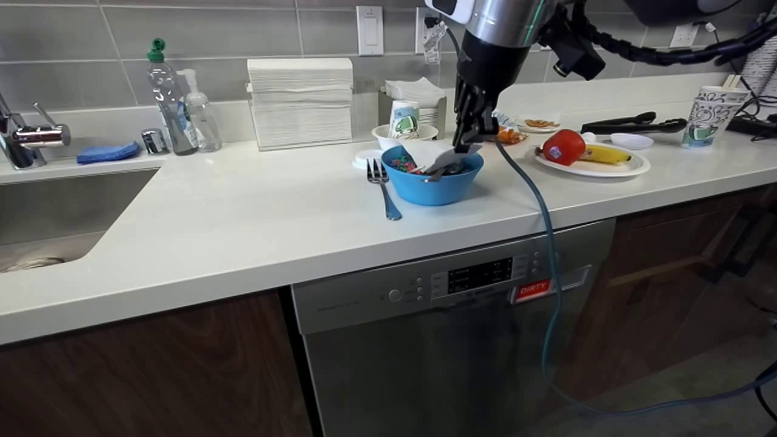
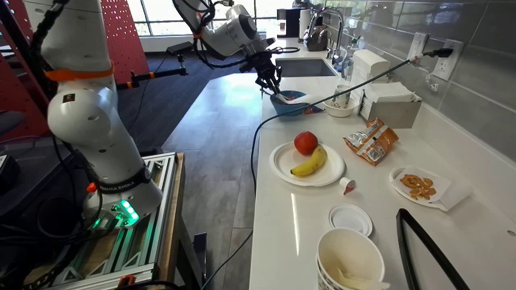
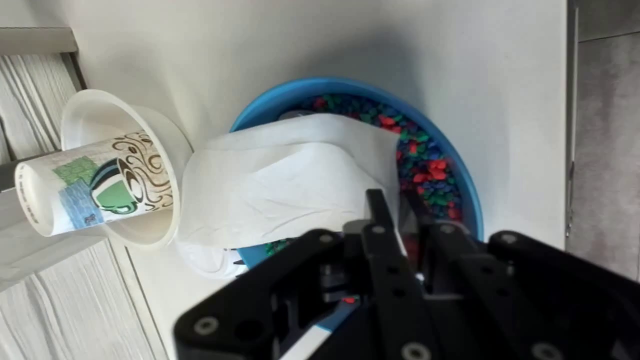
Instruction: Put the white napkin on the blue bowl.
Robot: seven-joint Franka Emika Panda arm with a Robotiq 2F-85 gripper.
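Observation:
The blue bowl (image 1: 432, 191) stands on the counter and holds small red, green and blue pieces. It also shows in an exterior view (image 2: 281, 108) and in the wrist view (image 3: 467, 185). The white napkin (image 3: 300, 185) lies across the bowl, with one end hanging past the rim towards the white bowl. It also shows in both exterior views (image 1: 423, 153) (image 2: 308, 99). My gripper (image 3: 393, 194) is low over the bowl, its fingertips pointing down at the napkin's edge. The fingers are a narrow gap apart, with the napkin's edge showing between them. The gripper hides part of the bowl.
A white bowl with a paper cup (image 3: 100, 185) stands close beside the blue bowl. A fork (image 1: 383, 191) lies at its other side. A fruit plate (image 2: 278, 169), a snack bag (image 2: 373, 141) and a napkin holder (image 2: 395, 114) are nearby. A cable (image 1: 540, 200) hangs over the counter.

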